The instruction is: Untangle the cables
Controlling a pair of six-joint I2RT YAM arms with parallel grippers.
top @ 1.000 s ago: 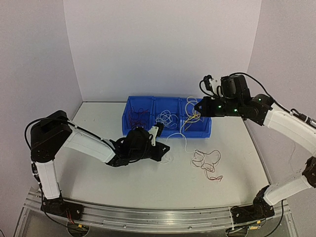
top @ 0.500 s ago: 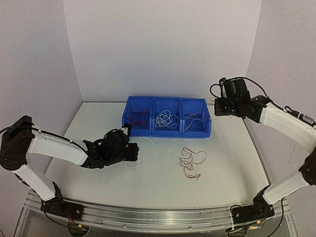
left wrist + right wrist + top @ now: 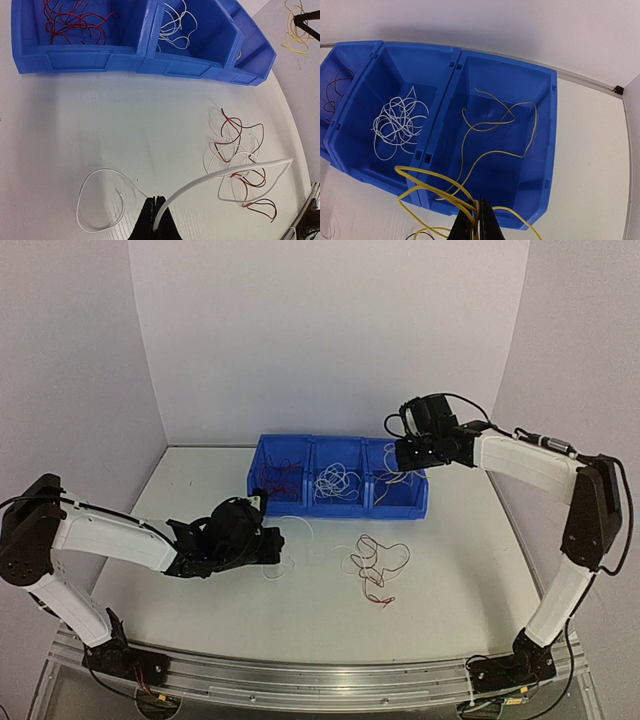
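Note:
A loose bundle of red and white cables (image 3: 374, 562) lies on the table in front of the bins; it also shows in the left wrist view (image 3: 240, 165). My left gripper (image 3: 278, 544) sits low to its left and is shut on a white cable (image 3: 210, 177) that runs toward the bundle. A second white loop (image 3: 100, 200) lies beside its jaws. My right gripper (image 3: 400, 453) hovers above the right bin and is shut on several yellow cables (image 3: 432, 187). More yellow wire (image 3: 495, 130) lies in that bin.
Three joined blue bins (image 3: 337, 502) stand at the back: red wires (image 3: 70, 22) in the left one, white wires (image 3: 397, 122) in the middle one, yellow in the right one. White walls close off the back and both sides.
My right gripper has swung left from the table's right side back over the right bin, carrying yellow cables. The bundle has shifted slightly left. My left arm has hardly moved.

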